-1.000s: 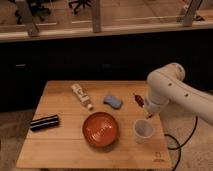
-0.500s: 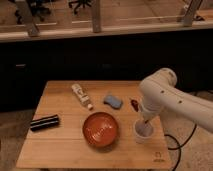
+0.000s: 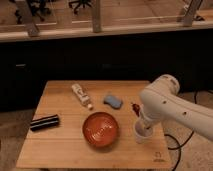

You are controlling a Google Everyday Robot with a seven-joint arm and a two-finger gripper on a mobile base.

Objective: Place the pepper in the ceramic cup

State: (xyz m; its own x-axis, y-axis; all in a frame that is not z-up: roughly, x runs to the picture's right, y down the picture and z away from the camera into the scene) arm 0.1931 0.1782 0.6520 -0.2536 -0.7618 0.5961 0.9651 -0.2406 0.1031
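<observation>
Gripper (image 3: 142, 126) up above the white ceramic cup (image 3: 140, 136), near the right front corner of the desk (image 3: 60, 150), with the bulky white forearm above it. Jaws closed.

Small dark red pepper (image 3: 134, 107) just left of the forearm, behind the cup and apart from it, up in the air. Held in the gripper. Long axis apparently running from the far side toward the near side, slightly slanted; which end is the stem, too small to say.

Likely troubles from here:
- Missing the cup: narrow mouth, elongated pepper, so a slanted drop could catch on the rim and bounce out.
- Tipping or pushing the cup: light, close to the desk edge, wrist above it.
- Landing in the wrong vessel: the wide red-orange bowl (image 3: 101, 129) sits just left of the cup.

Blue sponge (image 3: 113, 101), white tube (image 3: 81, 95) and black case (image 3: 44, 122) well clear.
</observation>
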